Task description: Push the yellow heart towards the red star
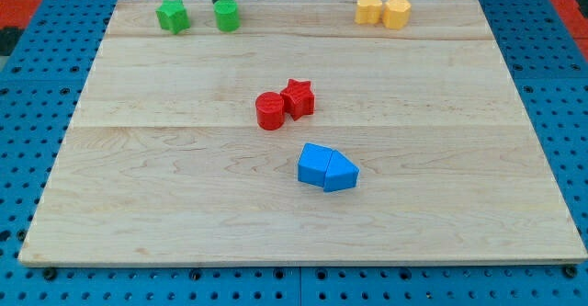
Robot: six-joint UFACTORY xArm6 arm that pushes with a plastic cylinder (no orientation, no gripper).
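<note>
- You have no jaws on this arm to read as wide, narrow or holding: it ends in a plain dark rod, and only a short stub of it shows at the tabletop's top edge.
- Your tip [221, 0] sits at that top edge, just above the green cylinder-like block [227, 16]; whether it touches the block you cannot tell.
- The yellow heart [369, 9] lies near the tabletop's top-right corner, close to the top edge, touching a second yellow block [397, 13] on its right that looks six-sided.
- The red star [298, 97] sits near the middle of the wooden tabletop [138, 196], well apart from the heart, down and to the view's left of it.
- A red cylinder [270, 110] presses against the star's lower-left side.
- Toward the top-left corner a green star-like block [172, 17] stands just left of the green cylinder, with a small gap between them.
- Below the red pair, toward the bottom edge, two blue blocks [328, 167] lie joined together; their exact shapes are hard to make out.
</note>
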